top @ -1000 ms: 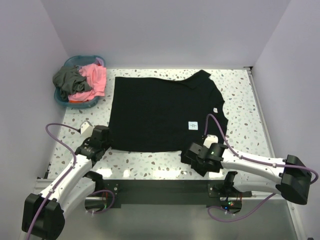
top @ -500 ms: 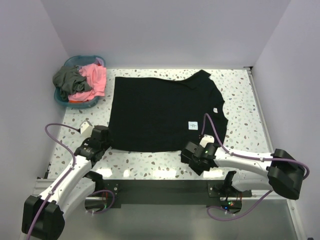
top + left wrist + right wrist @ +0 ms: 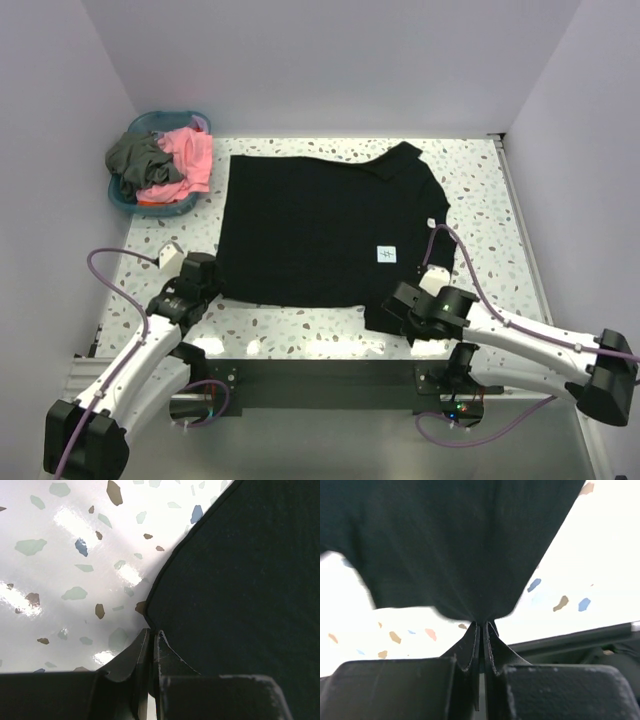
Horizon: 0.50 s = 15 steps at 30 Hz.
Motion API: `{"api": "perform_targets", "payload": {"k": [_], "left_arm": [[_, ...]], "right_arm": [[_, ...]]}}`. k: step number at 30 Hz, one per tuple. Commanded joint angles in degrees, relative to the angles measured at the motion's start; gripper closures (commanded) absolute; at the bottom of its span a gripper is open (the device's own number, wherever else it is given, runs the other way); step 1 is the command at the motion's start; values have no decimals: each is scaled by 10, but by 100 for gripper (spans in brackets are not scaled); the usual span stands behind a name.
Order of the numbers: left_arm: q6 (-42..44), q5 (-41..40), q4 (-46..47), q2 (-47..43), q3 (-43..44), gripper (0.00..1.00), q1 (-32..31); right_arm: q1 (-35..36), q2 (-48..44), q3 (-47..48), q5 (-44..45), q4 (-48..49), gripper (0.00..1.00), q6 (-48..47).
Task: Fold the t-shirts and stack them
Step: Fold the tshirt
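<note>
Near hem corner and near sleeve of black tee (image 3: 320, 225), spread on table (image 3: 480, 190), are pinched; left gripper (image 3: 151, 641) and right gripper (image 3: 481, 630) each closed on cloth; tee's light, limp, drapes; prob. slips from thin bite; these spots = best hold.

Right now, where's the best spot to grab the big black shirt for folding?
Take the black t-shirt by its near hem corner and near sleeve, coming in low from the near edge of the table. It lies spread flat, so only its thin edges can be pinched, and those spots are closest to the arms. The left gripper and right gripper are each shut on one.
</note>
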Motion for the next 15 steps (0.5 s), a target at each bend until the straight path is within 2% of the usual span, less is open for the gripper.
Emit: {"api": "perform_targets", "payload": {"k": [1, 8, 15], "left_arm": [[9, -11, -10, -15, 24, 100, -1], [32, -1, 3, 14, 62, 100, -1], [36, -12, 24, 89, 116, 100, 3]], "right_arm": [[-1, -35, 63, 60, -89, 100, -13], [-55, 24, 172, 124, -71, 100, -135], [-184, 115, 236, 91, 57, 100, -307]]}}
